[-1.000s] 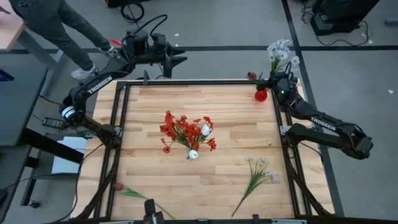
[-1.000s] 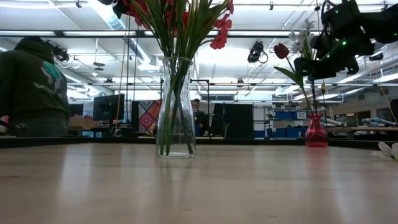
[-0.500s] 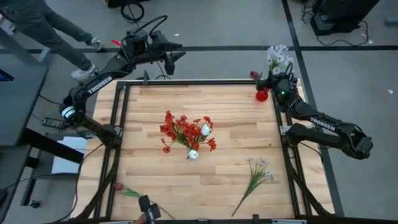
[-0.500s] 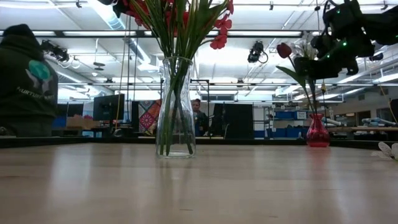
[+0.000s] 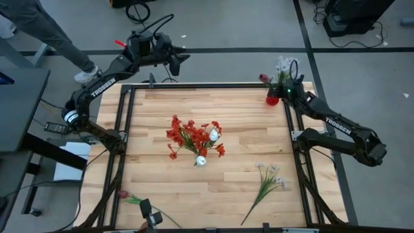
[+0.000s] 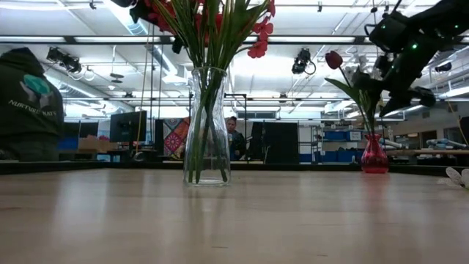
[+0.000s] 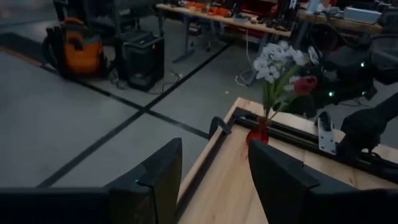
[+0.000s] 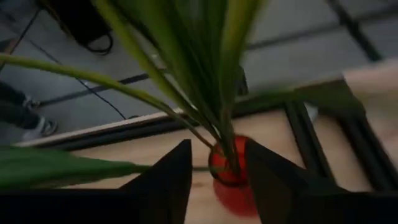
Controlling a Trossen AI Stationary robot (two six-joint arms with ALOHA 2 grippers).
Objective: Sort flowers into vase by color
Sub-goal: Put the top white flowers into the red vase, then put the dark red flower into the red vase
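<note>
A small red vase (image 5: 272, 99) stands at the table's far right corner. It holds a pale spray (image 5: 283, 65) and a dark tulip bud (image 5: 263, 78) by their stems. My right gripper (image 8: 217, 186) hovers open just right of it, its fingers either side of the green stems (image 8: 205, 93), clear of them. A clear glass vase (image 6: 207, 128) at mid-table holds red flowers and white buds (image 5: 194, 137). Another pale spray (image 5: 266, 181) and a tulip (image 5: 132, 199) lie flat near the front edge. My left gripper (image 7: 214, 174) is open beyond the far edge.
A black frame rail (image 5: 207, 85) borders the table. A person (image 5: 39, 26) walks beyond the far left corner. A small dark object (image 5: 147, 212) shows at the near edge by the lying tulip. Bare wood lies between the two vases.
My right gripper has opened and let go of the stems in the red vase. It has tipped and moved a little down. The pale spray has settled lower into the vase. The person at the far left has walked on.
</note>
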